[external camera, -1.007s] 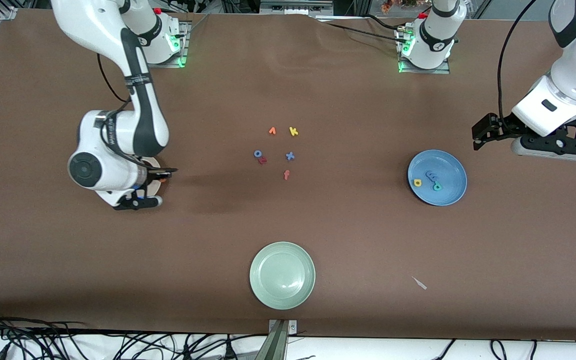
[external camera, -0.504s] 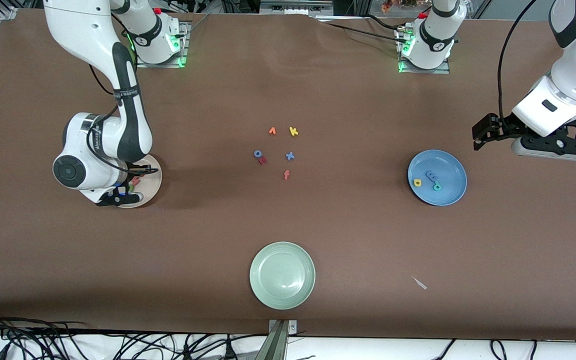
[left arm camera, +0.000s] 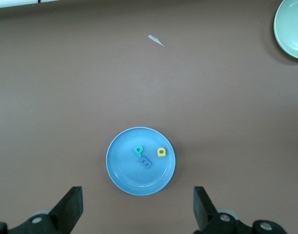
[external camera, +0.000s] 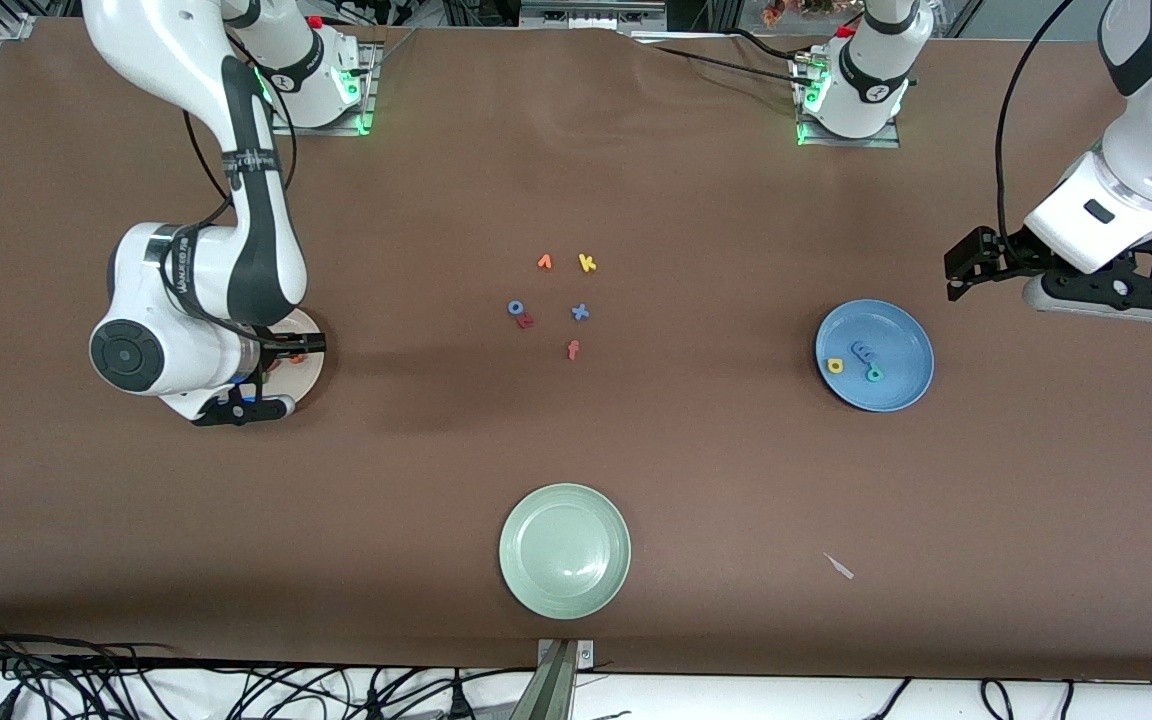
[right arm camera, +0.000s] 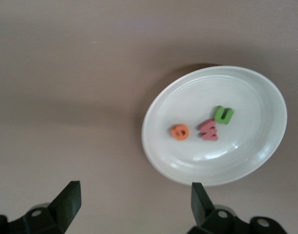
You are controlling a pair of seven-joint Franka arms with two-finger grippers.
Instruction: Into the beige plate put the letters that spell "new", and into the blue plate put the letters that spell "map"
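Observation:
The beige plate (right arm camera: 161, 146) holds a green n (right arm camera: 223, 115), a salmon w (right arm camera: 209, 129) and an orange e (right arm camera: 179, 131). In the front view the right arm's hand covers most of this beige plate (external camera: 311, 375). My right gripper (right arm camera: 134, 200) hangs open and empty over the plate's edge (external camera: 274, 378). The blue plate (external camera: 901, 335) holds a yellow a (external camera: 835, 366), a blue m (external camera: 865, 351) and a teal p (external camera: 874, 375). My left gripper (left arm camera: 137, 209) waits open above the table beside the blue plate (left arm camera: 121, 170).
A pale green plate (external camera: 564, 550) sits near the front edge. Mid-table lie loose letters: an orange one (external camera: 544, 262), yellow k (external camera: 587, 263), blue o (external camera: 515, 308), dark red r (external camera: 525, 321), blue x (external camera: 580, 312), orange f (external camera: 573, 349). A white scrap (external camera: 839, 566) lies nearby.
My right gripper has opened, and the orange e lies in the beige plate. The right hand shifted toward the right arm's end of the table. The left arm has not moved.

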